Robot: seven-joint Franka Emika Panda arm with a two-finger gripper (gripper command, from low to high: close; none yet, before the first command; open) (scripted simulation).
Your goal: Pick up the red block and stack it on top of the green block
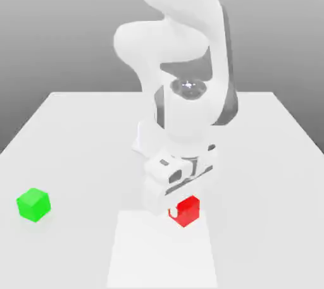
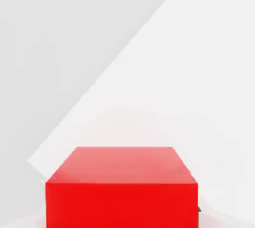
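stacking not done: the end effector (image 1: 169,209) is low at the red block (image 1: 187,210), grip state cannot be told; green block (image 1: 33,204) sits well apart at the exterior view's left, bare-topped on the worktop (image 1: 76,136).

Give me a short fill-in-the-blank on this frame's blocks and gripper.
1. The gripper is down at the ___ block.
2. The green block sits toward the exterior view's ___ of the red block.
3. The two blocks stand ___, not touching.
4. Both blocks have the shape of a ___.

Missing words: red; left; apart; cube.
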